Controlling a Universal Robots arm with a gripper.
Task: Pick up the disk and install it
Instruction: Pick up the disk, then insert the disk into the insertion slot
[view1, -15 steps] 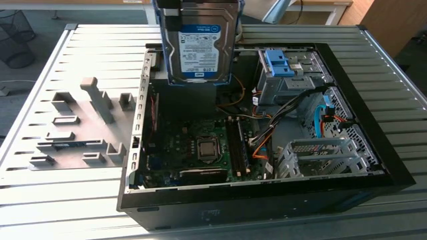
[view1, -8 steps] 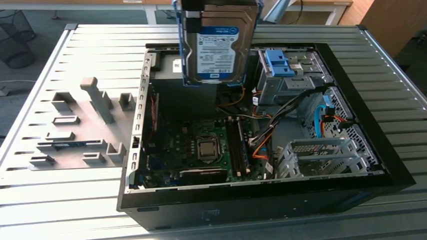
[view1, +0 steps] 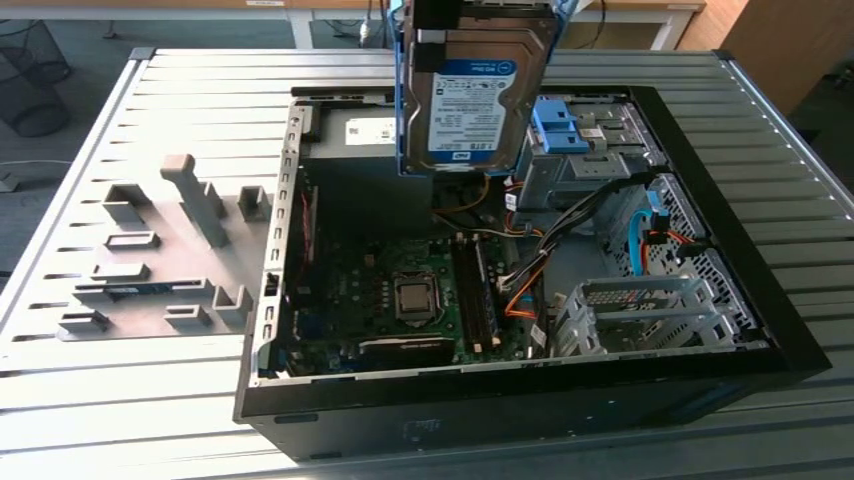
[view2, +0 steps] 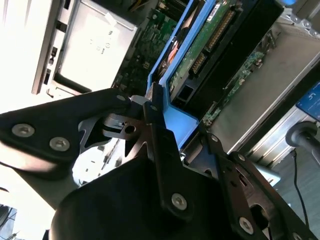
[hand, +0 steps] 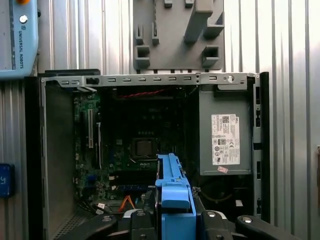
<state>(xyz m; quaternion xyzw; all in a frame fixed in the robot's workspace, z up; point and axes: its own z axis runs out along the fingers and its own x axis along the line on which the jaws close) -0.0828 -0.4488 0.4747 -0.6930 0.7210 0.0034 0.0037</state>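
The transport step is judged to be in hand: the disk (view1: 474, 100) is held upright by the hand (view2: 172, 117), which is clamped on the blue carrier frame, and is suspended at 12 o'clock in the exterior view, above the far end of the open computer case (view1: 787, 330) on the worktop (view1: 134, 400); it is not yet seated in any bay. A white-and-blue label is carried on the disk face and a white sticker on the power-supply box (hand: 225, 130); their print is not transcribed
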